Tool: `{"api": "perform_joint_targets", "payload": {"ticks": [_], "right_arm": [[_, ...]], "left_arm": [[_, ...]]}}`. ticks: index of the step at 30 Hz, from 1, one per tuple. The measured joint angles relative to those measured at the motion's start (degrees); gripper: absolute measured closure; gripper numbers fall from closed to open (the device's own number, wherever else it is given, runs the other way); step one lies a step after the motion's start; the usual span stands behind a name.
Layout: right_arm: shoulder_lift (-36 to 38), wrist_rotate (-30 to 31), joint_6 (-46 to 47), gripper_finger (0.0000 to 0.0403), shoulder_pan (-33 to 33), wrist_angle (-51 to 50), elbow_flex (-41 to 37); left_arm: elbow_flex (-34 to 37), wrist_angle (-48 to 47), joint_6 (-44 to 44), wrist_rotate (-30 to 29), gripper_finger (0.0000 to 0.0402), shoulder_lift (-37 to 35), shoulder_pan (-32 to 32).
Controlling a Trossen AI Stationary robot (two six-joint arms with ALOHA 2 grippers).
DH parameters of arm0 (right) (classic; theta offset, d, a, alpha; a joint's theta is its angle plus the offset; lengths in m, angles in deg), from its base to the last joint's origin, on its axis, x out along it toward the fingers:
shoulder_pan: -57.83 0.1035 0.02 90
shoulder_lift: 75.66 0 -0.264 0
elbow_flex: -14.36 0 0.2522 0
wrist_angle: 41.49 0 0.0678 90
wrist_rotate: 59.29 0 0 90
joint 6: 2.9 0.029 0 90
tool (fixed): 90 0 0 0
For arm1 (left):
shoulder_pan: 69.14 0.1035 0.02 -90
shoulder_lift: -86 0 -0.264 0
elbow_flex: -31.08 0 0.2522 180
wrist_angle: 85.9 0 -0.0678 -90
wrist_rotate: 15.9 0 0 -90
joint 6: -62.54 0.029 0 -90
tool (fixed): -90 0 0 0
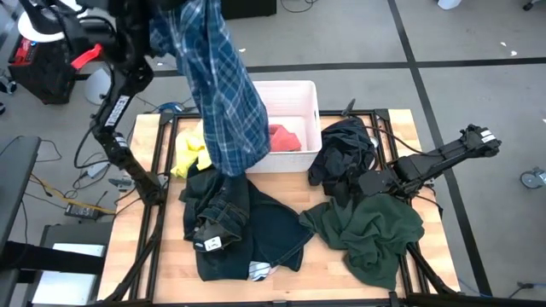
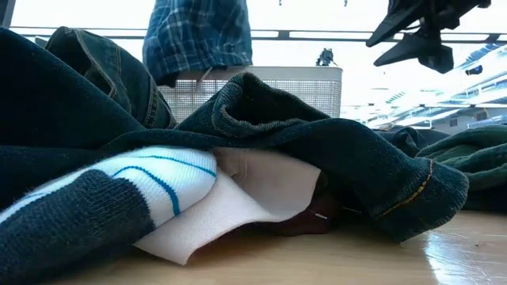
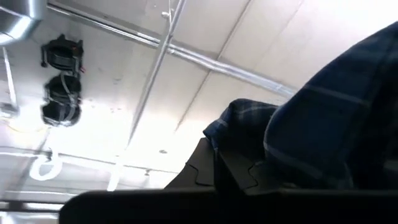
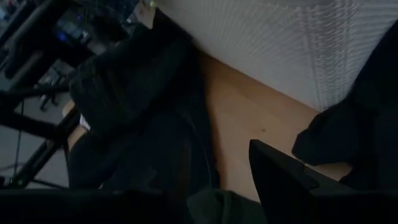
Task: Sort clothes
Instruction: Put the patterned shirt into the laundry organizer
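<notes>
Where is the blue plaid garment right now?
In the high view, the blue plaid garment hangs from the raised left gripper, draping over the white bin's left side.

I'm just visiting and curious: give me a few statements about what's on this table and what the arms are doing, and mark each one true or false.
1. The left gripper holds the blue plaid shirt up in the air. True.
2. The white bin has nothing in it. False: a salmon pink garment lies inside.
3. The right gripper is clamped on the dark green garment. False: it is open, low over the clothes, holding nothing.
4. A yellow garment lies on the table left of the bin. True.
5. The black garment sits right of the bin. True.
</notes>
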Motion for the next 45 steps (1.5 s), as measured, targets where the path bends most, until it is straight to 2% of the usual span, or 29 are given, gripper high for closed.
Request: {"api": "perform_joint_targets", "payload": {"ticks": [6, 11, 17, 22, 26, 32, 35, 41, 43, 45], "right_arm": [[0.0, 3.4, 2.7, 0.0239, 0.0, 0.1, 0.0], [0.0, 5.3, 4.4, 0.0239, 0.0, 0.2, 0.0], [0.0, 6.7, 5.8, 0.0239, -0.3, 0.2, 0.0], [0.0, 7.7, 6.2, 0.0239, -0.3, 0.3, 0.0], [0.0, 7.8, 6.2, 0.0239, -0.3, 0.4, 0.0], [0.0, 7.9, 6.2, 0.0239, -0.3, 0.4, 0.0], [0.0, 7.9, 6.4, 0.0239, -0.3, 0.3, 0.0], [0.0, 7.9, 6.7, 0.0239, -0.3, 0.3, 0.0], [0.0, 7.9, 6.7, 0.0239, -0.3, 0.3, 0.0], [0.0, 7.9, 6.7, 0.0239, -0.3, 0.4, 0.0]], "left_arm": [[0.0, -1.9, -5.5, 4.1, 0.0401, 4.3, 8.1], [0.0, -6.2, -17.7, 9.9, 0.0401, 8.6, 12.4], [0.1, -12.0, -32.3, 28.0, 0.0401, 12.8, 13.0], [0.2, -23.0, -36.8, 45.2, 0.0401, 14.1, 12.2], [0.2, -34.6, -36.1, 50.3, 0.0401, 13.9, 11.4], [0.2, -50.7, -35.7, 50.8, 0.0401, 13.6, 11.9], [0.2, -62.5, -31.6, 50.1, 0.0401, 13.6, 12.2], [0.2, -84.3, -17.1, 39.1, 0.0401, 13.9, 11.5], [0.3, -88.5, -14.5, 36.8, 0.0401, 14.0, 11.0], [2.4, -88.4, -13.4, 35.9, 0.0401, 14.1, 10.2]]}}
